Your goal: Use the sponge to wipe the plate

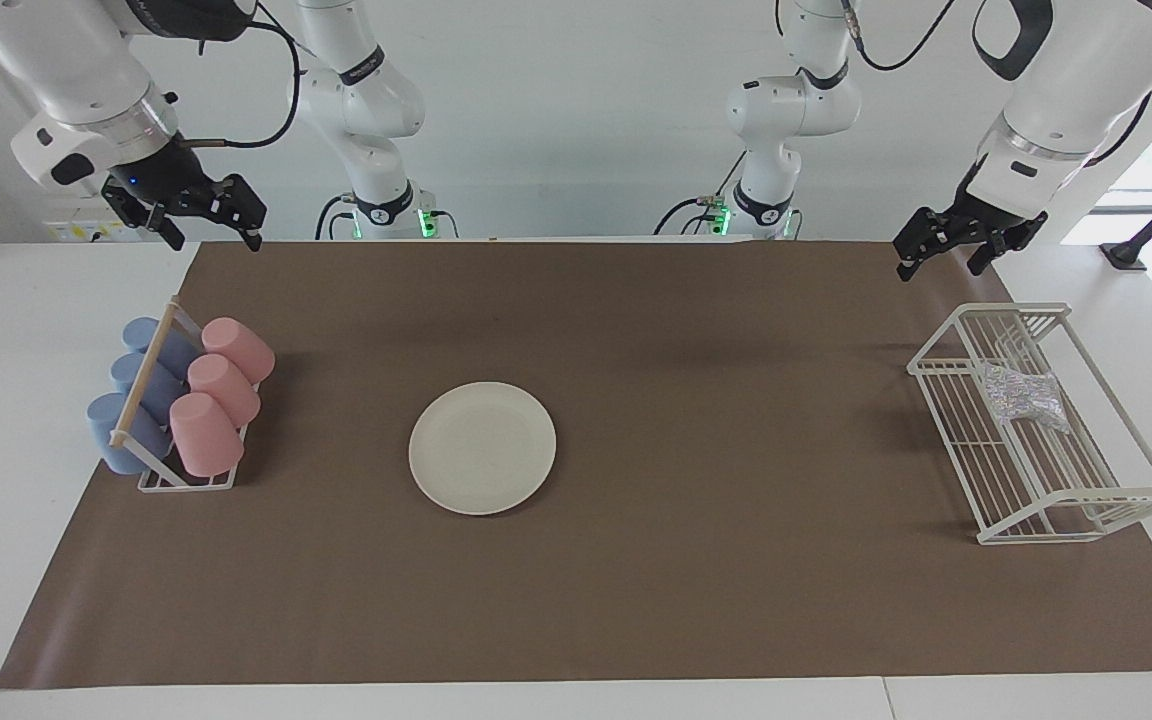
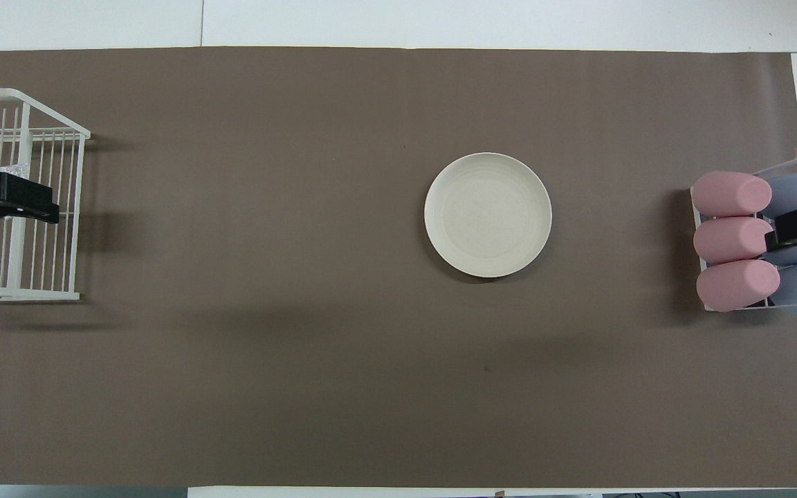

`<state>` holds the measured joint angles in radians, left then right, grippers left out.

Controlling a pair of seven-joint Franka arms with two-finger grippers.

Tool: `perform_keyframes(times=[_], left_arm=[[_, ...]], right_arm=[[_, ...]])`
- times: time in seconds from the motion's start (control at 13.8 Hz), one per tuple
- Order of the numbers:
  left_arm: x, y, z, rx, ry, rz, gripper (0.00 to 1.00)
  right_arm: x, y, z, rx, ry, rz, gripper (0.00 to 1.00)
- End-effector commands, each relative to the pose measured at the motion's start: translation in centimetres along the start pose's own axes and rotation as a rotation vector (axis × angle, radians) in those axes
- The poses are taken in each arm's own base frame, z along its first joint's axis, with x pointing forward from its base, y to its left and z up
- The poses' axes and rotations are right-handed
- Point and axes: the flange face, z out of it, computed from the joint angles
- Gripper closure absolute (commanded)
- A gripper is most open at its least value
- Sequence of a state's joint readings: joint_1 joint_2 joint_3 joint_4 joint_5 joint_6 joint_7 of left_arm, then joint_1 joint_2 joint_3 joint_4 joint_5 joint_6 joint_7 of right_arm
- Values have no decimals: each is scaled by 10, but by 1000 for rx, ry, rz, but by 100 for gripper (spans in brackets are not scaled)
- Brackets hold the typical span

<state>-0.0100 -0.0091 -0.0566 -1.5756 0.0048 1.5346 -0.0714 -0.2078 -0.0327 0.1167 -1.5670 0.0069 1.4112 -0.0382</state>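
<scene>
With both end effectors, left (image 1: 956, 245) and right (image 1: 191, 212), wide and empty, you risk snagging rack (image 1: 1036, 430) wires fetching the sponge (image 1: 1028, 397) inside; plate (image 1: 482, 447) lies mid-surface.

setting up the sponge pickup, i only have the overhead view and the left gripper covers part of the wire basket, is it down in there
Observer: No. The left gripper hangs above the table's edge at the left arm's end, well clear of the wire basket.
Operator: where's the sponge then
Observer: The sponge lies inside the basket, in the half nearer the robots, untouched.
Operator: and the right gripper, is it on the cups
Observer: No. The right gripper hangs open in the air at the right arm's end, higher than the cup rack and touching none of the cups.
</scene>
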Motion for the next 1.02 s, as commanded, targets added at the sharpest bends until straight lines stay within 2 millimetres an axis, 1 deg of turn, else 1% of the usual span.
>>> perform_keyframes(times=[0.0,0.29,0.51,0.73,0.94], left_arm=[[-7,1,-1,13,5,-5,0],[-7,1,-1,13,4,-5,0],[-8,1,-1,13,2,-3,0],[-10,1,4,15,-15,0,0],[-9,1,2,15,-1,-5,0]], right_arm=[[1,15,-1,-24,17,21,0],[0,10,-2,-28,13,13,0],[0,10,-2,-29,16,18,0],[-5,8,-6,-58,15,13,0],[-5,7,-6,-55,15,5,0]])
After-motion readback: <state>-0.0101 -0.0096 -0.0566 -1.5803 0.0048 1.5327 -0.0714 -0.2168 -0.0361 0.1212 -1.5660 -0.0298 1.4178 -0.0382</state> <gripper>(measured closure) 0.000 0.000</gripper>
